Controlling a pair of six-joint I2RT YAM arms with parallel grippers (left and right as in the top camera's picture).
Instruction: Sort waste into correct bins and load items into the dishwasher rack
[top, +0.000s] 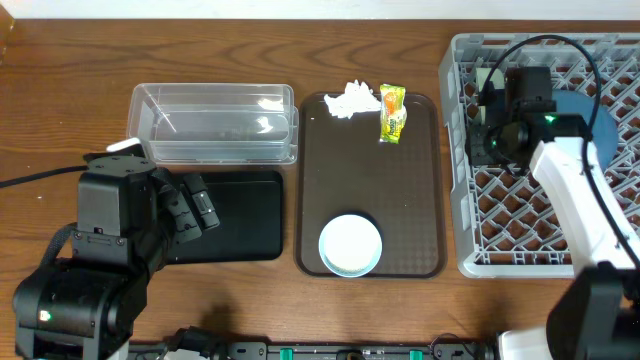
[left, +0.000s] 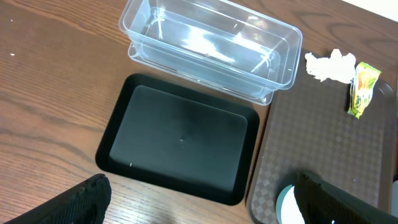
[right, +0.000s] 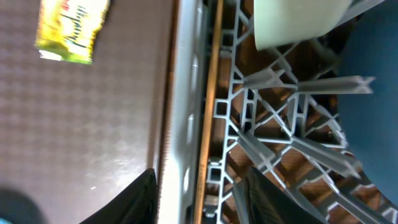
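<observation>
Nearest the robot, at 6 o'clock on the brown tray (top: 370, 170), sits the white bowl (top: 350, 244), mouth up. It looks rigid, smooth and probably breakable, so the safest hold is one finger inside the rim and one outside, closing gently.

At 9 o'clock from it, the left claw (top: 197, 207) hangs over the black tray (left: 180, 137), spread as wide as it goes and holding nothing. Just past that, at 12 o'clock, the clear tub (top: 215, 155) looks empty.

At the brown tray's far end, around 12 o'clock, lie the tissue (top: 350, 100) and the wrapper (top: 392, 112), side by side. The tissue should be feather-light and soft, so pinch its highest bunch. The wrapper is thin, flat and likely slick, and is best nipped at a crimped end.

At 3 o'clock, over the rack (top: 455, 150), the right claw (top: 503, 138) is part open and grips nothing. A chopstick (right: 210, 93) lies along the rack wall between its fingers. A cup (right: 298, 22) and the blue bowl (top: 590, 120) sit inside the rack. No rice grains can be made out.
</observation>
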